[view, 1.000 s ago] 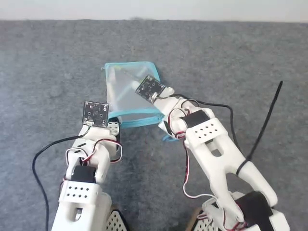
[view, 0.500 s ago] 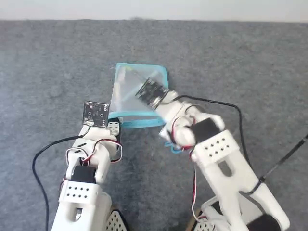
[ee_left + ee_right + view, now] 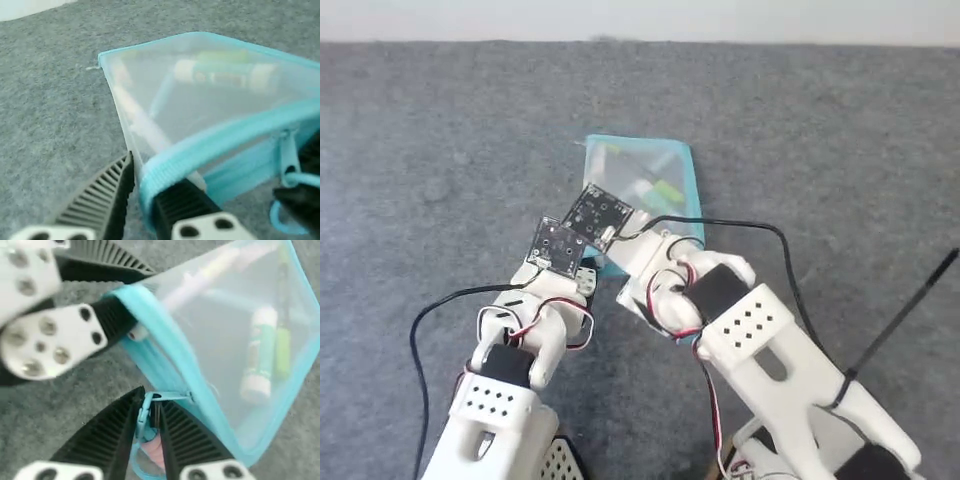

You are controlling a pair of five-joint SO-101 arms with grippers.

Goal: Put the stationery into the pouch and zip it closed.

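- The right gripper [image 3: 150,405], clamped on the zip tab [image 3: 169,397], has come in close beside the left gripper [image 3: 145,175], which pinches the near corner of the pouch [image 3: 650,160].
- The pouch has slid to the right on the grey mat [image 3: 440,150], with the glue stick [image 3: 257,360] and pens inside.
- I judge that the zip is being drawn shut, but I cannot tell how far it has closed.

The high view looks down over the mat [image 3: 430,140]; both wrist views face the shared pouch [image 3: 200,100] closely.
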